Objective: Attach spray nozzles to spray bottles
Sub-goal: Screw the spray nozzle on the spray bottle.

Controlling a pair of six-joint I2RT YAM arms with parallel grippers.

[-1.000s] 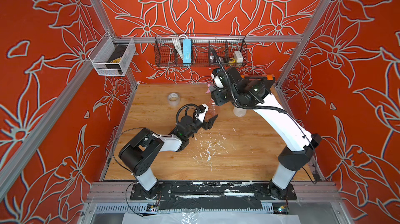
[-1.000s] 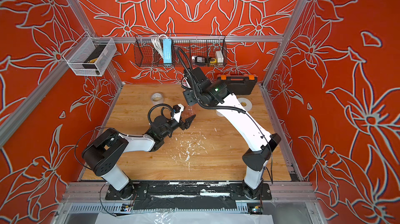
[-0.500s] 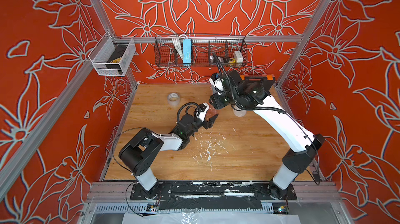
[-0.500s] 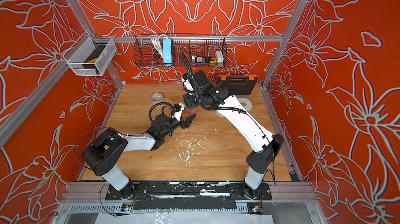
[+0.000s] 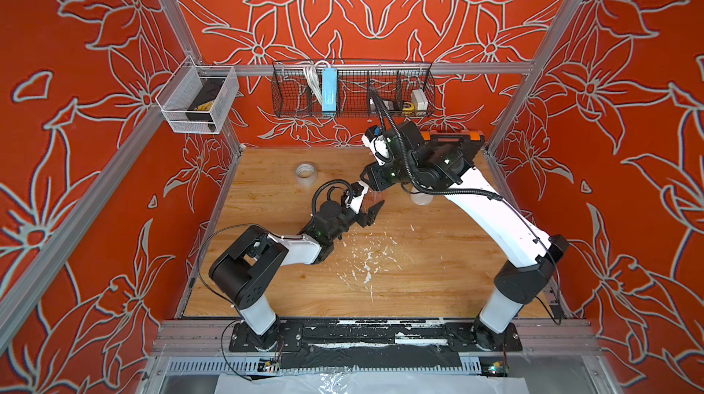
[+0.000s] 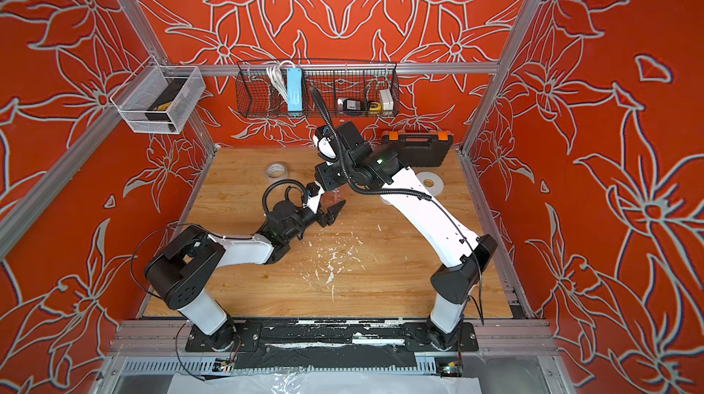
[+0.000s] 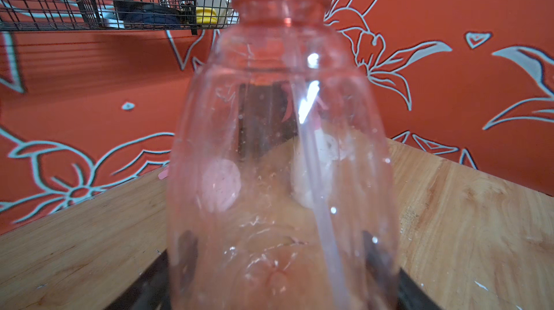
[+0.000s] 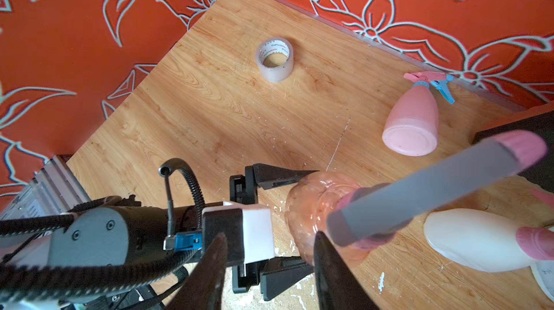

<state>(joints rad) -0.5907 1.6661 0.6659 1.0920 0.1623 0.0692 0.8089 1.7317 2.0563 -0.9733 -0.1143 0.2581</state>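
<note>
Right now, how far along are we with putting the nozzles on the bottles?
Done: the pink bottle lies with its pink-and-blue nozzle on. The cream bottle shows a pink collar at its neck, apparently fitted too. In hand: the left gripper holds the orange bottle, grey-and-pink nozzle on top, dip tube inside; the right gripper is open beside it. Left: probably tightening that one.

- Both arms I'm driving match: the left arm (image 5: 293,249) and right arm (image 5: 499,220) wear white shells on the long links and black housings at the joints.
- The left gripper (image 8: 314,218) and right gripper (image 8: 269,233) carry matte black fingers (image 8: 214,266) tapering to wedges.
- Just behind the left gripper I see a white block (image 8: 257,233), a blue plug (image 8: 186,241) and a ribbed black cable (image 8: 192,185).
- Further back, a rounded dark housing (image 8: 99,233) shows small screws (image 8: 111,225).
- A corrugated black hose (image 5: 449,192) trails back from the right gripper.
</note>
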